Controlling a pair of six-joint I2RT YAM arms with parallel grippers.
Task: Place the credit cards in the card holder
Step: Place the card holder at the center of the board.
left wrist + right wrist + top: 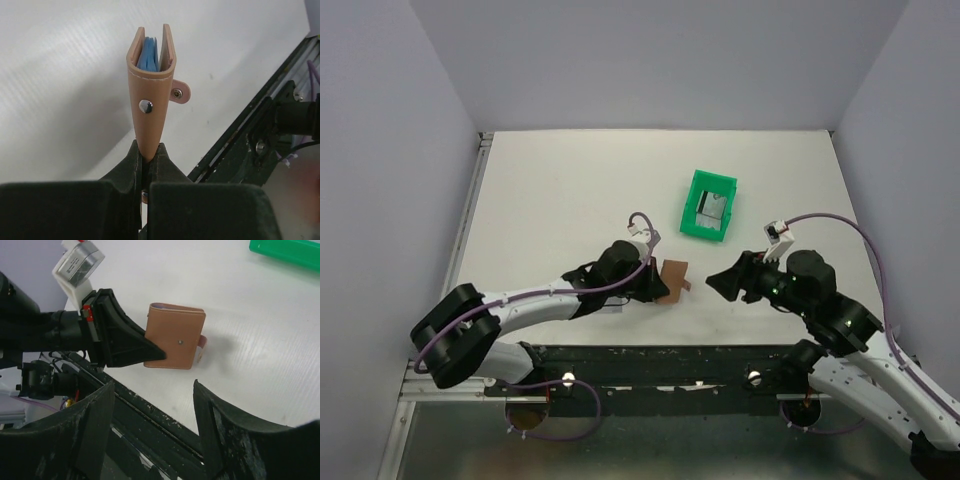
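Bottom of the left wrist view: the left hand (pixel 146 157) is pressed tight on the narrow end of the card holder (pixel 150 115), pinching it so it stands out toward the top of the frame. At its far, open end, the blue credit cards (pixel 149 54) sit between the two leather walls, and only this view shows them. The snap tab pokes out to the right.

In the right wrist view, the right hand (pixel 152 387) is spread wide at the bottom of the frame with nothing in it. Beyond it, the holder's flat face hides the cards.

From above, the holder sits at centre frame over the counter (pixel 570 200), with the green bin (pixel 708 205) farther back.
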